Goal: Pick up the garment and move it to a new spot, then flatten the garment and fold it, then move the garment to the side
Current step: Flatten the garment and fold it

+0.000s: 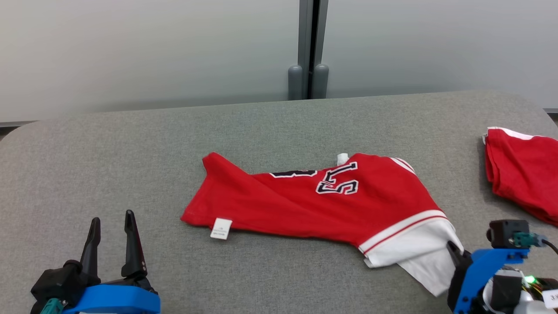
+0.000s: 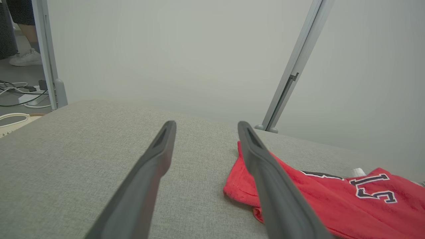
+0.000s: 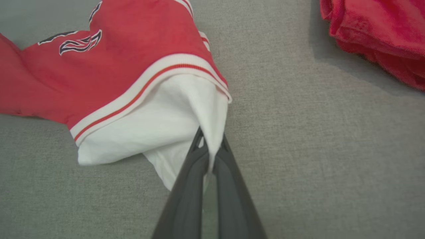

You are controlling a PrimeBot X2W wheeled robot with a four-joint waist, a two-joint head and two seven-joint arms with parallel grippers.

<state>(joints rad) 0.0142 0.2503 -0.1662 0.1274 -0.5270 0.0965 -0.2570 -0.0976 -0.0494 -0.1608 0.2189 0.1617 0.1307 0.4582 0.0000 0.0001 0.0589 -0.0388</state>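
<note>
The garment (image 1: 314, 200) is a red jersey with dark numbers and a white sleeve, lying crumpled across the middle of the grey table (image 1: 130, 144). My right gripper (image 3: 211, 146) is shut on the white sleeve's edge (image 3: 212, 116), pinching the cloth between its two fingers. In the head view that gripper (image 1: 453, 249) sits at the lower right, against the sleeve. My left gripper (image 1: 112, 224) stands open at the lower left, apart from the garment. Its wrist view shows the fingers (image 2: 156, 156) spread over bare table, with the garment's red hem (image 2: 242, 189) just to their right.
A second red garment (image 1: 523, 174) lies bunched at the table's right edge, also in the right wrist view (image 3: 378, 36). A pale wall with a grey post (image 1: 308, 48) stands behind the table. Cables and a person's shoe (image 2: 25, 58) show on the floor at the far left.
</note>
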